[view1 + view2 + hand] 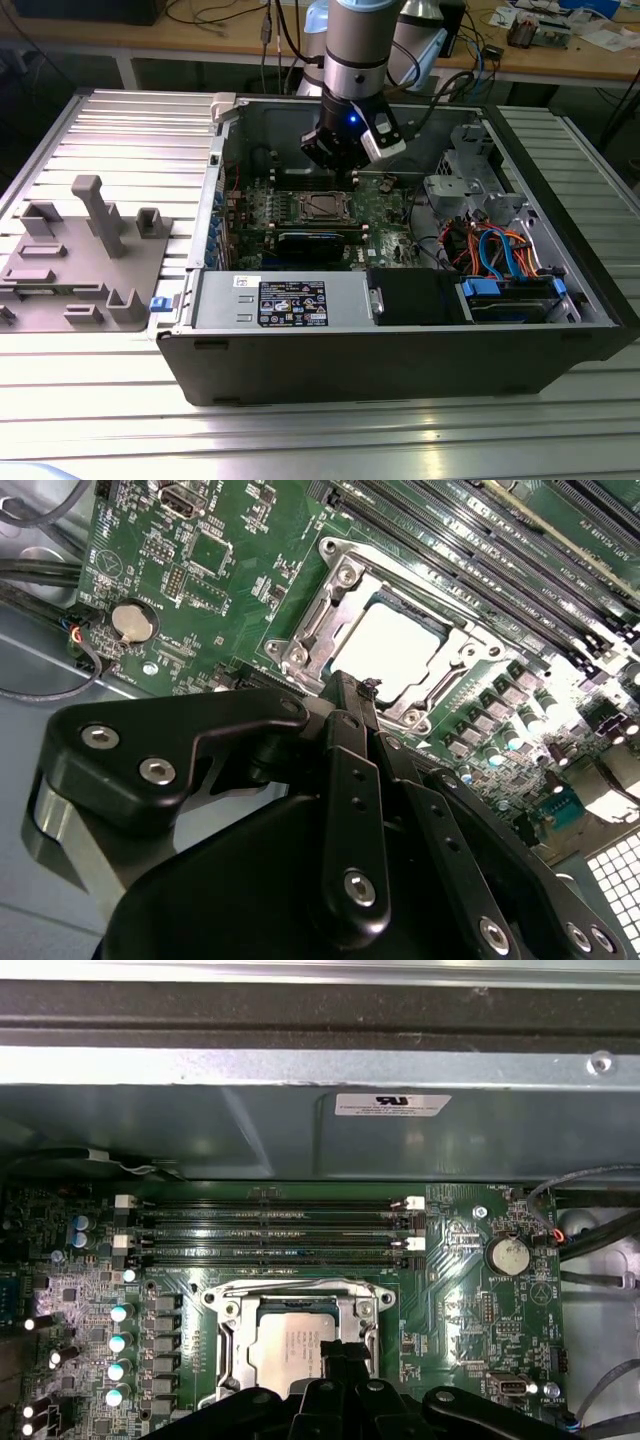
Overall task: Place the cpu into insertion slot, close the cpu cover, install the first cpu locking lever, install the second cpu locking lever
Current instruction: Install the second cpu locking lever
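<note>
So, exterior view first: the arm hangs down into the open PC case (560,330), with the gripper (338,168) over the far part of the green board (385,205), just beyond the slot (322,205). A grey fixture (85,255) with upright posts sits on the table, just to the exterior view's left of the case.

Second wrist view: the black fingers (352,730) look pressed together at the tip, holding nothing, right at the edge of the slot (330,565). The cpu (392,652) is already lying in the slot, its pale metal top showing through the window of the cover (470,665), which lies flat around it. A coin battery (132,622) sits on the board off to one side.

First wrist view: same story, cpu (292,1345) seated with the silvery cover (232,1345) framing it, fingertip (338,1352) overlapping its edge. Long black memory slots (265,1230) run between the socket and the case wall (300,1140).
</note>
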Motion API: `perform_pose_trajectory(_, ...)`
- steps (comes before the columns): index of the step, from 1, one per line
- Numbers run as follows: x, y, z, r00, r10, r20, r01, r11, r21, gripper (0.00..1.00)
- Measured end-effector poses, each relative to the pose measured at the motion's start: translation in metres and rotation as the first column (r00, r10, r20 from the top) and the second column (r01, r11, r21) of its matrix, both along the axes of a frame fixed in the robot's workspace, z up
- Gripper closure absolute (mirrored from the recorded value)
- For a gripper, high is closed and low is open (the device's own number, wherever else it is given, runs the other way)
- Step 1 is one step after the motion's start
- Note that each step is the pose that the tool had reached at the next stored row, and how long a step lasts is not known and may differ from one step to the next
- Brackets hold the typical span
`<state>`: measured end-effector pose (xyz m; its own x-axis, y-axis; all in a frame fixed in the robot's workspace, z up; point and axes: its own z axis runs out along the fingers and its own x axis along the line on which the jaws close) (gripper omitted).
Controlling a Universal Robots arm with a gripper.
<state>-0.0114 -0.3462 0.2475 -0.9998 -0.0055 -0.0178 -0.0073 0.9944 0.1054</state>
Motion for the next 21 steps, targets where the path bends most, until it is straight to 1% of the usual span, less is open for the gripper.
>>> perform_pose_trajectory(13, 0.0000, -0.0001, -0.0001, 1.0000, -0.001, 0.0000, 0.001, 1.0000, 0.0001, 0.89)
perform_pose_trajectory(17, 0.0000, -0.0001, -0.0002, 0.9999, -0.012, 0.0000, 0.012, 0.9999, 0.0000, 0.89)
perform_pose_trajectory(21, 0.0000, -0.0001, -0.0002, 0.9999, -0.013, 0.0000, 0.013, 0.9999, 0.0000, 0.89)
